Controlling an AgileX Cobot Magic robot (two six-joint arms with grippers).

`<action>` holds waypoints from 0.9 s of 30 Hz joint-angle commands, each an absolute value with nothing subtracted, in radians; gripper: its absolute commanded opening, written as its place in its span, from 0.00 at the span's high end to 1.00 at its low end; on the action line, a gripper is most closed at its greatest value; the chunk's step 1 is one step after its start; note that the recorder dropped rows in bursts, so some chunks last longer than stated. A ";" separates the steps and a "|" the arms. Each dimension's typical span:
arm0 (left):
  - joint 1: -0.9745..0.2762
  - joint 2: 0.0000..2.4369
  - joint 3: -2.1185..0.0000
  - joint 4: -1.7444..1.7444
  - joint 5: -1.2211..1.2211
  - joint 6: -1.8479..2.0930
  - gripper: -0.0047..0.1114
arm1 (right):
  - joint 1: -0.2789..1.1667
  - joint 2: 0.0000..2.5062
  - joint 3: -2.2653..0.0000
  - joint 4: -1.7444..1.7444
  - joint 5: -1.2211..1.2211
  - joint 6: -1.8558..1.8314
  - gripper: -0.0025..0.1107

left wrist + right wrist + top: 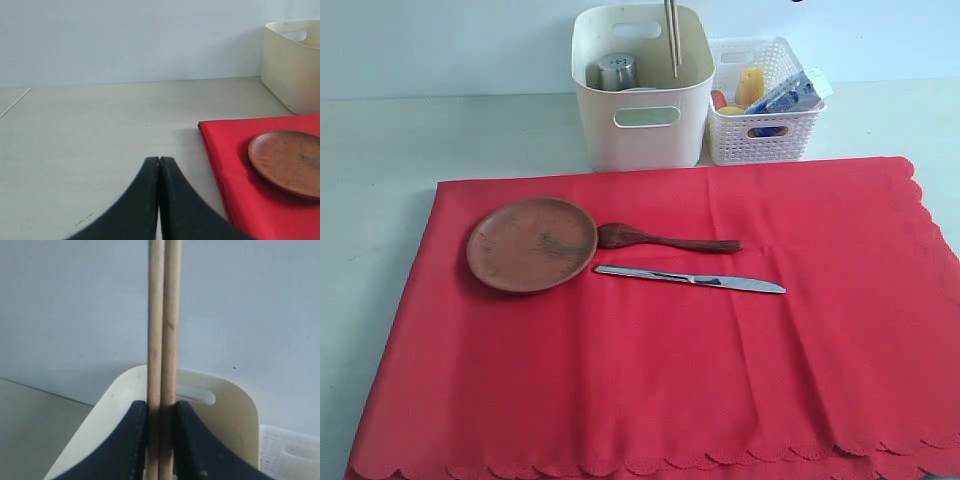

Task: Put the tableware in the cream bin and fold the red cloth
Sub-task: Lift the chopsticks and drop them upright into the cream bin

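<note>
The red cloth point(660, 330) lies spread flat on the table. On it rest the brown wooden plate point(532, 243), the dark wooden spoon point(665, 240) and the metal knife point(690, 279). The cream bin point(641, 85) stands behind the cloth with the steel cup point(617, 71) inside. Two chopsticks point(672, 35) hang upright over the bin. My right gripper point(160, 407) is shut on the chopsticks point(163, 340) above the bin point(235, 415). My left gripper point(159, 161) is shut with nothing in it, over bare table left of the cloth point(260, 175) and plate point(287, 161). The bowl is not clearly visible.
A white lattice basket point(762, 105) with food items and a blue-white carton point(786, 95) stands right of the cream bin. The wall rises close behind both bins. Bare pale tabletop point(380, 170) lies left of the cloth.
</note>
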State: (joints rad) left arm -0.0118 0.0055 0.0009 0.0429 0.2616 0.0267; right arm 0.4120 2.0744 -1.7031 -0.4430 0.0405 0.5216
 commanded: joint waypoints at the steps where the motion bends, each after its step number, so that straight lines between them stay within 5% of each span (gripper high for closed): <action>1: -0.011 0.000 0.000 0.037 0.260 0.023 0.94 | 0.396 2.161 -1.790 -0.455 -0.006 0.517 0.98; 6: -0.011 0.000 0.000 0.037 0.260 0.023 0.94 | 0.392 2.214 -1.846 -0.455 0.000 0.519 0.92; 18: -0.011 0.000 0.000 0.037 0.260 0.023 0.94 | 0.392 2.223 -1.848 -0.455 -0.011 0.521 0.43; 27: -0.011 0.000 0.000 0.037 0.260 0.023 0.94 | 0.392 2.155 -1.848 -0.445 0.287 0.525 0.39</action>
